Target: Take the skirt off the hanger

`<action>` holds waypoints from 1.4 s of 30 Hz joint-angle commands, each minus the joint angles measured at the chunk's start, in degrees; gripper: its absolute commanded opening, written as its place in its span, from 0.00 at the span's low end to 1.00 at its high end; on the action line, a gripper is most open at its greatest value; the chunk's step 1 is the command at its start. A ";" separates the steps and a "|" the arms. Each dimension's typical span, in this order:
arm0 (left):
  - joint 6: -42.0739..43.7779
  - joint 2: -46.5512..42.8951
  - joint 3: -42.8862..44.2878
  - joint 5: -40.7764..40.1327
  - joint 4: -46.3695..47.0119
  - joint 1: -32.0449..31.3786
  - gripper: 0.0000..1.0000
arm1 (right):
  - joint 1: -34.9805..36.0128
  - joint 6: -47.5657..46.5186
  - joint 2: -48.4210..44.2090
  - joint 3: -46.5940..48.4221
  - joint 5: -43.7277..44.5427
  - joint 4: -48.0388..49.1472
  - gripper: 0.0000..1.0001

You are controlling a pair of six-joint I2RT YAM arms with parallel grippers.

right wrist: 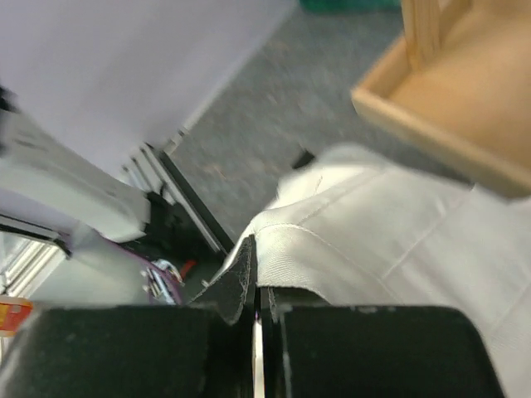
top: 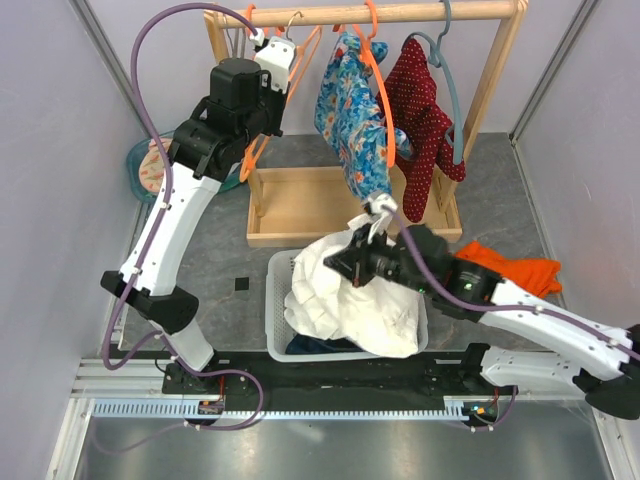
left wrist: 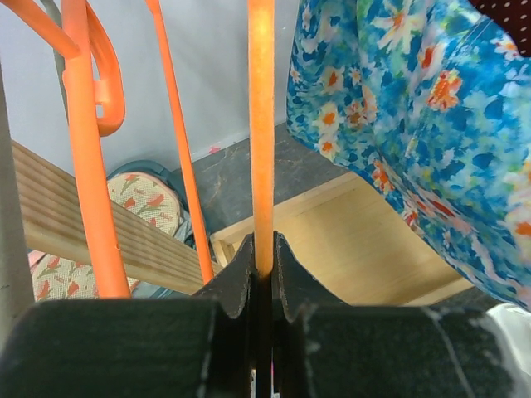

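My left gripper (top: 266,45) (left wrist: 262,255) is up at the rail, shut on a thin bar of the bare orange hanger (top: 258,150) (left wrist: 261,124). The skirt (top: 350,300) (right wrist: 398,240) is off that hanger and heaped over the white basket (top: 273,300). It shows a pale, whitish twill side with seams, and dark blue peeks out at its lower edge. My right gripper (top: 376,222) (right wrist: 261,265) is shut on a folded edge of the skirt, holding it up above the basket, just below the floral garment's hem.
A blue floral garment (top: 350,110) (left wrist: 431,124) on another orange hanger and a red dotted garment (top: 420,110) on a grey-blue hanger hang from the wooden rack (top: 400,12). The rack's tray base (top: 300,205) lies behind the basket. An orange cloth (top: 520,270) lies at the right.
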 commanded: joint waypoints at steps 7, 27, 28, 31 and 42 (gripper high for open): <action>2.90 2.66 6.02 -2.48 4.20 0.00 0.02 | -1.43 14.28 11.57 -17.99 2.37 5.53 0.00; 2.91 10.04 14.12 -0.80 5.34 2.02 0.02 | -3.28 16.58 18.89 -29.77 0.70 20.73 0.00; 2.91 10.30 13.85 -1.41 5.25 2.29 0.02 | -3.28 15.97 17.14 -29.77 0.87 20.38 0.00; 2.82 11.18 12.36 -2.73 4.90 2.90 0.02 | -3.28 14.74 14.06 -29.33 1.93 18.89 0.00; 3.08 12.50 9.90 -4.85 4.55 3.43 0.02 | -3.28 14.29 9.75 -28.89 2.37 18.18 0.00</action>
